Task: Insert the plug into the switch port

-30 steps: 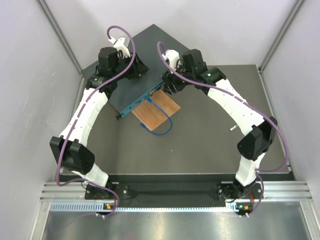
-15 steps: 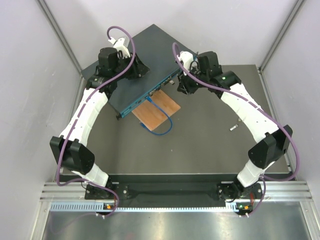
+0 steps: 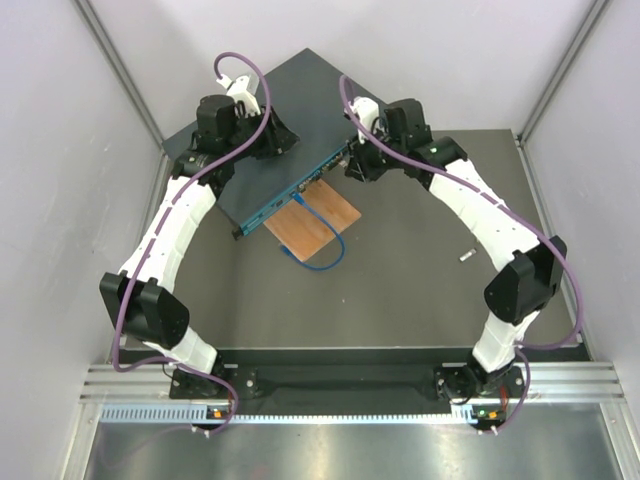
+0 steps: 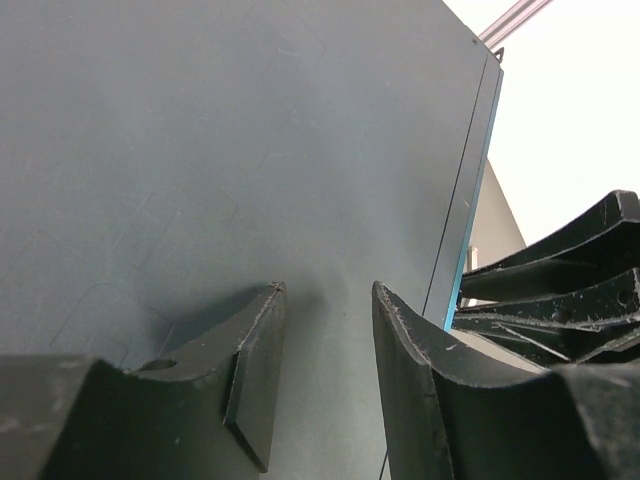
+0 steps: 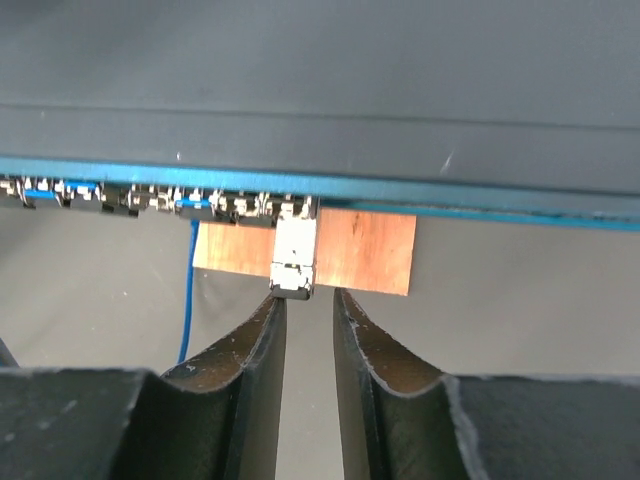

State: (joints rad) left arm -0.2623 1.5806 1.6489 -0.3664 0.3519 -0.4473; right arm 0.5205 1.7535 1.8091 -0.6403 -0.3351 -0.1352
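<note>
Top external: flat dark teal switch (image 3: 310, 100)

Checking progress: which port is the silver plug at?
Rightmost port in the switch row, right wrist view: the silver plug juts from it, ahead of the right gripper.

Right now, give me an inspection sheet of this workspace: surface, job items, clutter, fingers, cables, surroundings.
Surface: dark table; wooden board at the switch's port face.
Job's things: switch raised well above the table; plug at a port in its row, depth cannot be told.
Clutter: one small pale item on the table's right side.
Grippers: left gripper, fingers apart over the switch top, holding nothing; right gripper, fingers narrowly apart just behind the plug.
Cables: blue cable loops off the board; purple cables along both arms.
Surroundings: pale walls, metal frame posts.
</note>
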